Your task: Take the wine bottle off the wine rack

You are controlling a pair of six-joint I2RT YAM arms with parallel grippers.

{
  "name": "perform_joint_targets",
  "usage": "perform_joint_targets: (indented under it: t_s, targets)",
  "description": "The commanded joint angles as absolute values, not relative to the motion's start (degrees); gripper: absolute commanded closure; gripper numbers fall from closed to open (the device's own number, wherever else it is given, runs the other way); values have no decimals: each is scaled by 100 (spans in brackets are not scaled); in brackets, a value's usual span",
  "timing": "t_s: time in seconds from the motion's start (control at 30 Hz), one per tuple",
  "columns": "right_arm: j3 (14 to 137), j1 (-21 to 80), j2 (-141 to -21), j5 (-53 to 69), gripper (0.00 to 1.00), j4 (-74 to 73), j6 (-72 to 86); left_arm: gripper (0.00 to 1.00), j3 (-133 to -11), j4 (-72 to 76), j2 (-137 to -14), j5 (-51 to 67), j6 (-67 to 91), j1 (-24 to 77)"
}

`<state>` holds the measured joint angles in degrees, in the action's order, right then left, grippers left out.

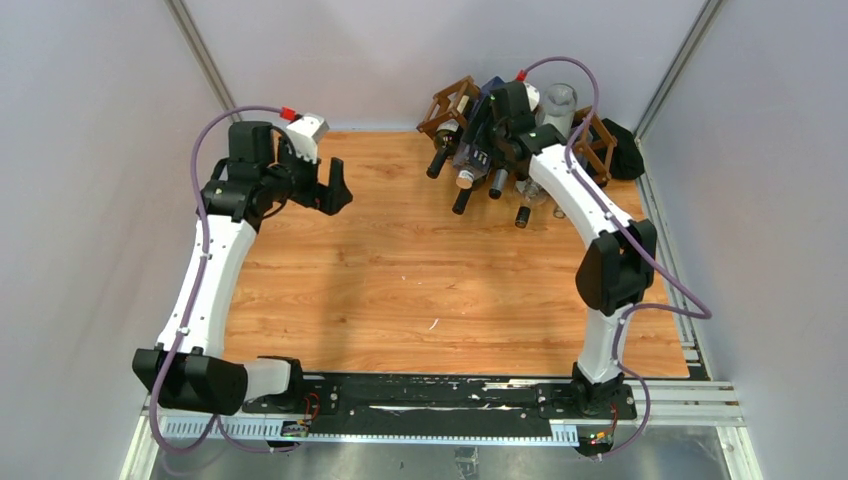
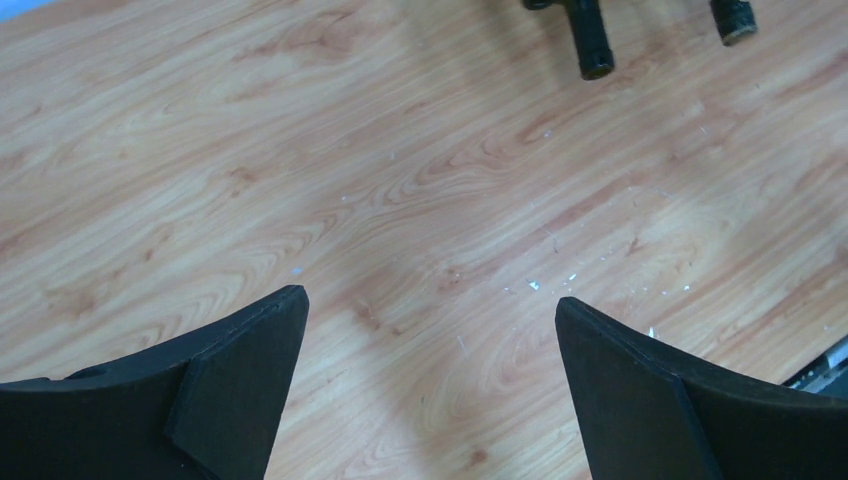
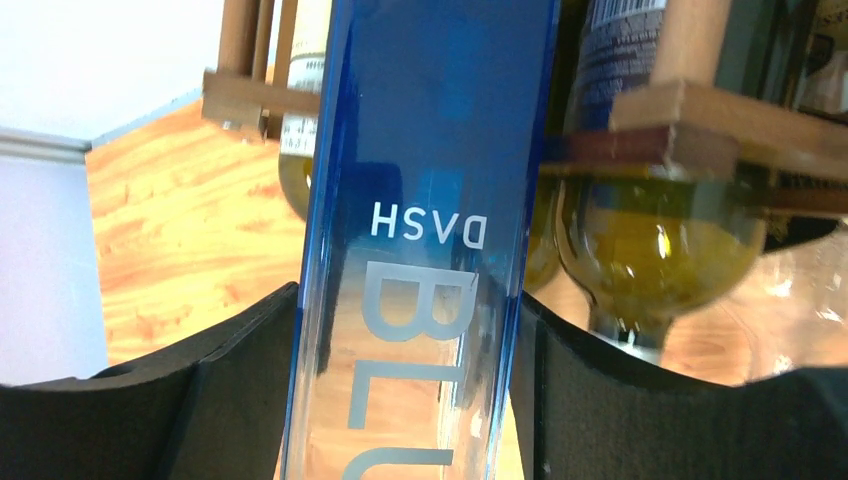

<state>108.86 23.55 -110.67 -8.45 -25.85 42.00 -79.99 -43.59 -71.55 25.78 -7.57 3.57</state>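
Wood-grain table is spread out in front of the wine rack, which is parked at the far edge, right of the middle. It's loaded with bottles, whose necks are poked out of the cells toward the arms.

The right arm is stretched up to the rack's front, while the left arm is kept bent well off to the rack's left.

At the rack's front, the wine bottle is a clear blue one with "DASH" printed on it. Its body is run up in front of the rack's slats.

The right gripper is clamped onto that bottle, with both fingers pressed against its sides.

The left gripper is spread wide and hung over the table away from the rack, with only bare wood seen between its fingers.

A yellowish bottle is tucked into the rack just beside the blue one. Two dark necks can be spotted at the top of the left wrist view.
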Motion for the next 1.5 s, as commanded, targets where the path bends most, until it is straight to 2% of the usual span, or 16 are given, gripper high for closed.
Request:
perform_joint_targets:
  t_s: [0.0,0.4,0.7,1.0,1.2,1.47]
  targets:
    - [10653,2434,-10196,-350,100,-2450,3679,0,-8311,-4486,-7276,2701,-1173,695]
    - [9697,2437,-9133,1429,100,-2584,3605,0,-8333,-4580,-7205,2694,-2579,1608]
    - [9278,2592,-8571,1915,100,-2646,3688,0,-8118,-4570,-6816,2906,-3907,1927]
    - [9186,3324,-8542,2262,100,-2927,3533,0,-7747,-4570,-6227,2287,-6291,2681]
    - [9305,3871,-8627,2436,100,-2938,3507,0,-7466,-4470,-5993,2052,-6546,3201]
    - [9271,4333,-8543,2730,100,-2647,3609,0,-6982,-4418,-5607,2099,-6085,3605]
